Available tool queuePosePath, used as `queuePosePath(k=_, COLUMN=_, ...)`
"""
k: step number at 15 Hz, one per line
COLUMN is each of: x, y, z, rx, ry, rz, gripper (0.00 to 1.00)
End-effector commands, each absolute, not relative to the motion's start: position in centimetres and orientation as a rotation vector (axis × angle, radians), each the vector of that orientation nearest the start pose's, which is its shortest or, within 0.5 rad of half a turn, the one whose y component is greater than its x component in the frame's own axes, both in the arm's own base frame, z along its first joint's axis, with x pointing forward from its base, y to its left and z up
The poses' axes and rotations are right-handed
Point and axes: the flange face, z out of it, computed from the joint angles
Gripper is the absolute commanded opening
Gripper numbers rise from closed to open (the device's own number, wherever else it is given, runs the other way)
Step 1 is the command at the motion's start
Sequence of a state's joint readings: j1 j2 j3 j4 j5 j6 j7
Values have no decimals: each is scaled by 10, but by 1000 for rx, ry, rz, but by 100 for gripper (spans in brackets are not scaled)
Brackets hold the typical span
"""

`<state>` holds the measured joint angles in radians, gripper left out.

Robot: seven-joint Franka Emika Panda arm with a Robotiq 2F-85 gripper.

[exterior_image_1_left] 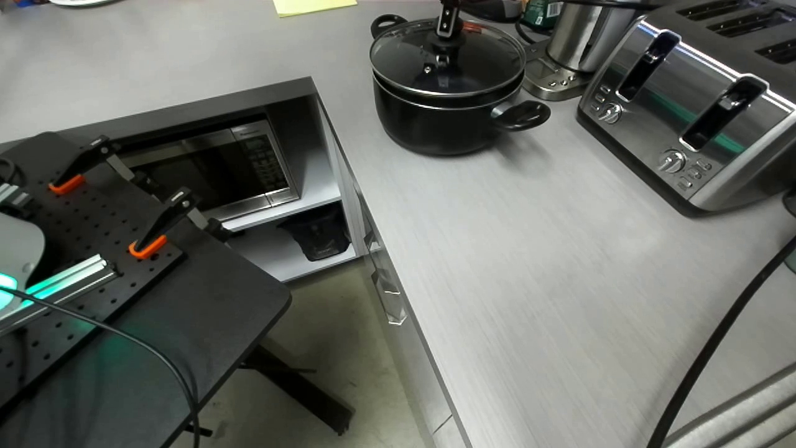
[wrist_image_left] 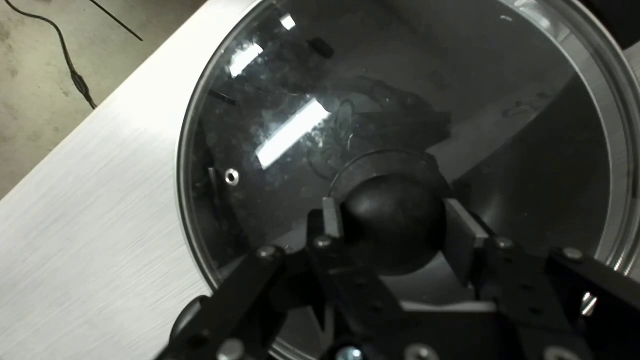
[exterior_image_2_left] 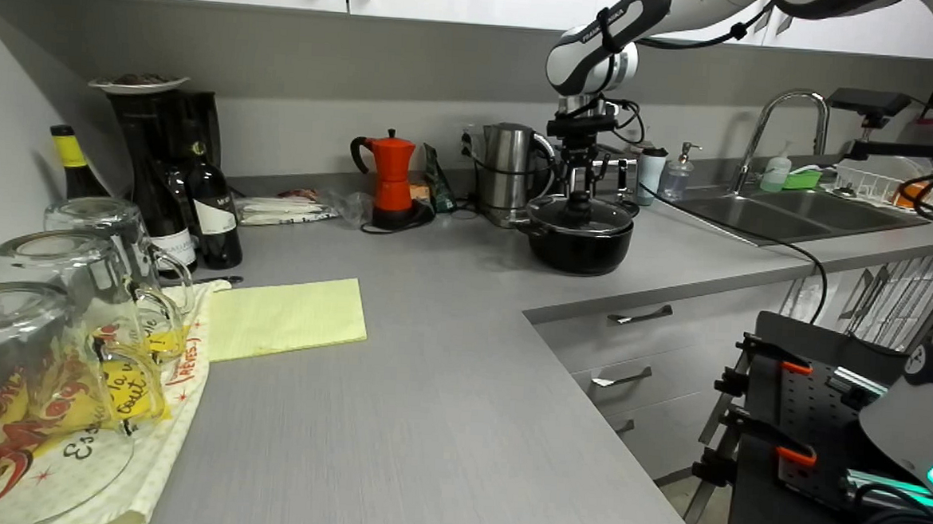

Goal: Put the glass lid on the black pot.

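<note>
Tool (wrist_image_left: 395, 225) has a decent-looking pinch on the glass lid (wrist_image_left: 380, 125): in the wrist view its two grey pads (wrist_image_left: 461, 235) sit either side of the dark knob (wrist_image_left: 392, 215), and both look to be touching it. So the lid is straight below the tool. Right under that is the black pot (exterior_image_1_left: 444, 134), upright on the grey bench (exterior_image_1_left: 528, 280), and the lid looks lined up over it. In an exterior view a thin dark band shows between the lid's rim and the pot's, so honestly I can't tell whether the two touch anywhere. One of the pot's black handles (exterior_image_1_left: 522, 116) sticks out below the tool, to the right of it in that view.

Around it: a steel kettle (exterior_image_2_left: 504, 152) stands just left of the tool in an exterior view, with a red moka pot (exterior_image_2_left: 394, 174) farther left. There's a yellow sheet (exterior_image_2_left: 284, 316) lying flat on the bench, well left of the tool, and past that some clear glass mugs (exterior_image_2_left: 72, 313). Sink (exterior_image_2_left: 756, 217) is well off to the right of the tool. Chrome toaster (exterior_image_1_left: 671, 112) sits near the tool too, off to its right in an exterior view. Robot arm (exterior_image_2_left: 711, 11) arches over from the right, its end directly above the tool.
</note>
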<state>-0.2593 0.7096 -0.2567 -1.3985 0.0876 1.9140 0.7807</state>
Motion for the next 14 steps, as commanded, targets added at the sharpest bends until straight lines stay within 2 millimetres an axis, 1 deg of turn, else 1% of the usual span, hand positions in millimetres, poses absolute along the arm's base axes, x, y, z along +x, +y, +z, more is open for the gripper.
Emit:
queuePosePath(k=1, x=640, y=-312, z=287, rx=-2570, ry=1960, rz=278, gripper=25)
queuePosePath(k=14, x=625, y=-325, z=281, rx=-2489, ry=1982, rz=287, gripper=25)
